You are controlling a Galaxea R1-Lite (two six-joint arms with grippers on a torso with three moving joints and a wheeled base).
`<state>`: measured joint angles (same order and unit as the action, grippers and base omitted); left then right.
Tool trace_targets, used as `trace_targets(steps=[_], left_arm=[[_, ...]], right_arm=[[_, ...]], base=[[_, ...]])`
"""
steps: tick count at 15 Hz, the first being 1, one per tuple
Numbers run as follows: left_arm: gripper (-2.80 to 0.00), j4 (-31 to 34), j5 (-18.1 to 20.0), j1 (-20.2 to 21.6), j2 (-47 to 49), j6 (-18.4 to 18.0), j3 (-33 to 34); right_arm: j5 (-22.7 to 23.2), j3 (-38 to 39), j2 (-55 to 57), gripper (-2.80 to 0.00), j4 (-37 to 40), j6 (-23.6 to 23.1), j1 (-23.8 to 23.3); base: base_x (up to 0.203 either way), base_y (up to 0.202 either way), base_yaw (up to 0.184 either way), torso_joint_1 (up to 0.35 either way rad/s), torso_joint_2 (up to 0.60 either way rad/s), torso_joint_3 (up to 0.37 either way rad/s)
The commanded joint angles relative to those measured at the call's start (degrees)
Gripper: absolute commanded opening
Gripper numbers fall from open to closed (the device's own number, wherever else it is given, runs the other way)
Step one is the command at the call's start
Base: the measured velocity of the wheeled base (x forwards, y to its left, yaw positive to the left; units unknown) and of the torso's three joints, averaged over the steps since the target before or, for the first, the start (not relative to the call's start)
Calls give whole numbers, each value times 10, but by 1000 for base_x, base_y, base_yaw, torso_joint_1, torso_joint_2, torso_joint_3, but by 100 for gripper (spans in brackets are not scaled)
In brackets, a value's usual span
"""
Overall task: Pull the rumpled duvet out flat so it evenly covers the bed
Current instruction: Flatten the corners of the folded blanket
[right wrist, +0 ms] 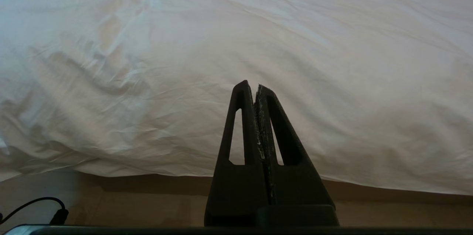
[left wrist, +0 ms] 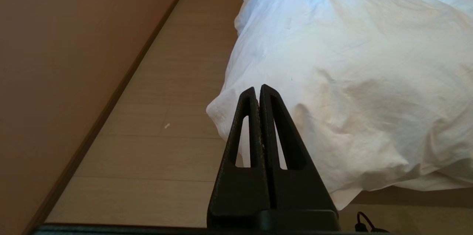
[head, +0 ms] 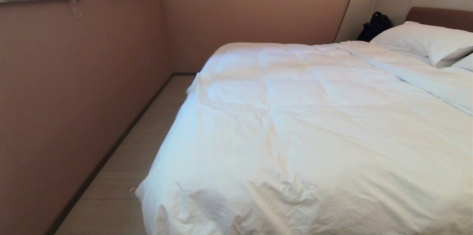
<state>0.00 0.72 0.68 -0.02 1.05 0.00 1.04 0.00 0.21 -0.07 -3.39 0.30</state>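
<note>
The big white duvet (head: 314, 124) lies over the bed (right wrist: 111, 187), and it looks mostly spread out, with soft wrinkles near the near side. Its top edge stops just short of the pillows (head: 425, 41) by the headboard (head: 439, 17). The long way of the bed runs from left to right toward the pillows. The near corner of the duvet hangs off the bed on the robot's left side, over the floor (head: 122, 176) by the pink wall (head: 74, 98). The left hand (left wrist: 258, 89) is squeezed tight with nothing in it, and it points at that hanging corner, just short of the cloth. The right hand (right wrist: 251, 85) is also pinched closed and empty, and it points at the near edge of the duvet, which hangs over the brown bed base. Both hands sit low at the near long side of the bed, not touching the duvet. The left hand looks nearer to the loose corner, so I think it would reach there first, after it opens.
</note>
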Motion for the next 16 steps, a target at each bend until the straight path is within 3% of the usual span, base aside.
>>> trace_targets(steps=[1, 16], left_arm=[[-280, 0, 0, 0, 0, 0, 0], [-280, 0, 1, 0, 0, 0, 0]], right_arm=[[0, 0, 0, -280, 0, 0, 0], [0, 0, 0, -280, 0, 0, 0]], base=[[0, 0, 0, 0, 0, 0], [0, 0, 0, 0, 0, 0]])
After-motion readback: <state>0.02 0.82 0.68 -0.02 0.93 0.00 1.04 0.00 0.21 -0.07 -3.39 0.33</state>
